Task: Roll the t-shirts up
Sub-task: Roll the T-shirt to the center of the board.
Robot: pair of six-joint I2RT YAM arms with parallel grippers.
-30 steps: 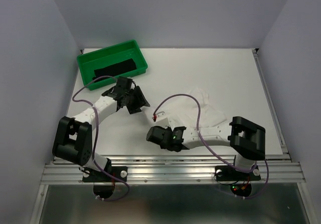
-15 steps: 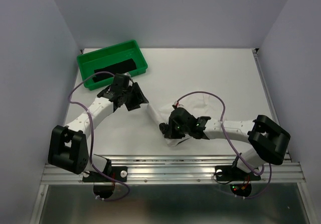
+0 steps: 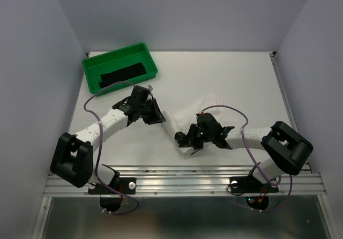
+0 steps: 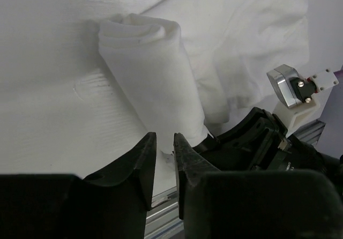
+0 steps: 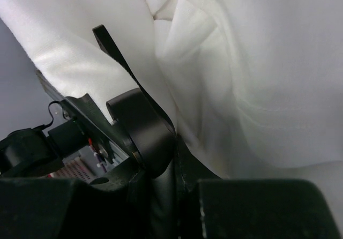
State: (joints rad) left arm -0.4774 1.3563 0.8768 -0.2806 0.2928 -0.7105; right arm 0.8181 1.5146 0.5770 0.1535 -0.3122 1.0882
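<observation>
1. My left claw (image 3: 159, 117) is almost clenched. Only a thin slit shows between its fingers, and I see nothing in it.
2. My right claw (image 3: 185, 141) is clenched on a fold of the white t-shirt (image 3: 172, 123), whose cloth lies under and between its fingertips.
3. The white t-shirt lies on the tabletop (image 3: 230, 73) between my two claws. One side is wound into a tight roll, and the rest is spread loose beyond my right claw, on the far side.
4. Seen from above, the roll's long axis runs on a slant. Its far end is by my left claw and its near end is at my right claw.
5. From my left wrist, the white t-shirt (image 4: 150, 73) stretches away from my left claw (image 4: 163, 142). Its layered end points away from my fingers, and its other end is against my right claw (image 4: 252, 137).
6. I cannot tell whether my left fingers touch the roll.
7. From my right wrist, the white t-shirt (image 5: 241, 62) fills the view above my right claw (image 5: 174, 164).
8. The black t-shirt (image 3: 122, 75) lies flat in the green tray (image 3: 120, 61), beyond my left claw and well apart from my right. Its long axis runs along the tray's length.
</observation>
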